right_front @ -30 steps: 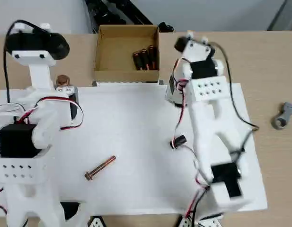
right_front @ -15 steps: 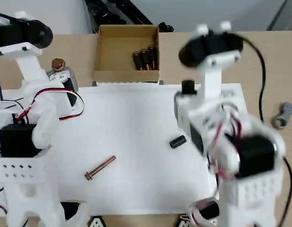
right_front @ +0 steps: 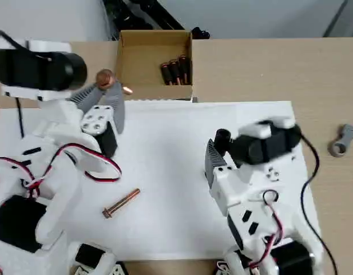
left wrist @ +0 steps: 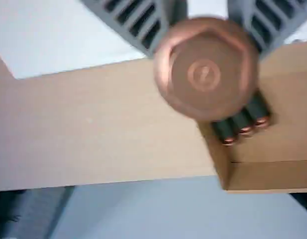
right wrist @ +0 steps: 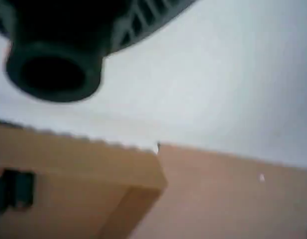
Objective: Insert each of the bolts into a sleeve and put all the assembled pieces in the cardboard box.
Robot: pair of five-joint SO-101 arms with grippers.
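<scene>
Copper hex-head bolt (right_front: 105, 78), prob. rigid & slick, clamped nr head by left gripper (right_front: 109, 87) beside brown cardboard box (right_front: 153, 91); black tubular sleeve (right_front: 222, 137), prob. light, in right gripper (right_front: 217, 144), farther from it.

Robotics lab: wired white arms (right_front: 239, 189) on a wooden table (right_front: 250, 63)

The cardboard box (right_front: 147, 91) is brown; the assembled pieces (right_front: 176, 71) inside it are black with copper ends. Just beside the box, a copper bolt (right_front: 105, 77) sits between the ribbed grey fingers (right_front: 118, 106) of the left gripper (right_front: 106, 87). The sleeve (right_front: 223, 137) is black, the sheet (right_front: 165, 154) white, the tabletop (right_front: 250, 69) tan.
</scene>
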